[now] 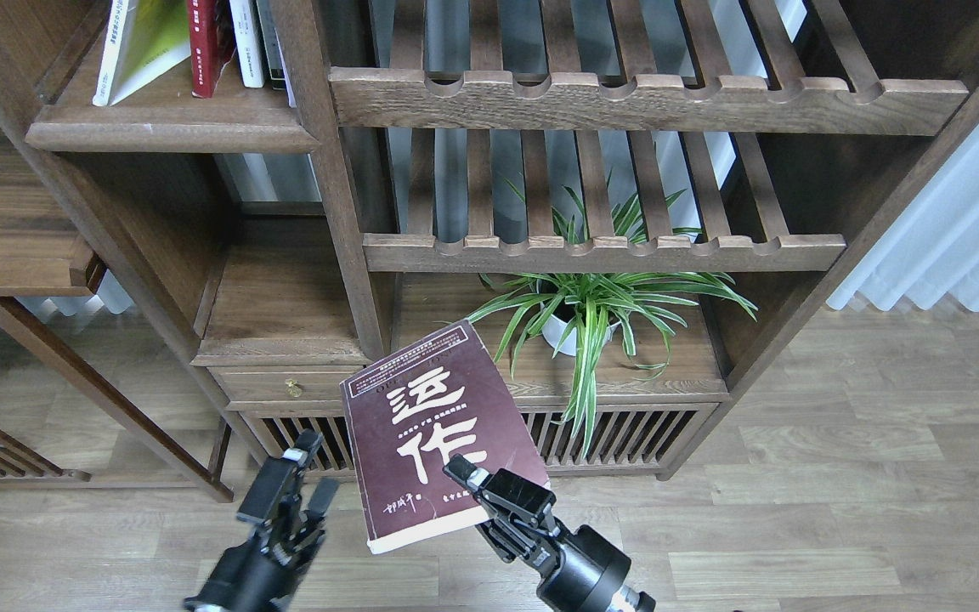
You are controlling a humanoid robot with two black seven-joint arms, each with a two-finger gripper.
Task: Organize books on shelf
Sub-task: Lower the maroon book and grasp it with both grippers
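In front of the shelf's lower part, the maroon book (434,425) is pinched at its lower right corner by the right end effector (477,484); just left of the book, the left end effector (298,480) is spread, empty.

Maroon book (438,429), thick, white characters on cover, held tilted face-up in the right hand (477,484). Yellow-green book (145,42) leaning and red book (207,42) upright on the shelf (171,127), upper left.
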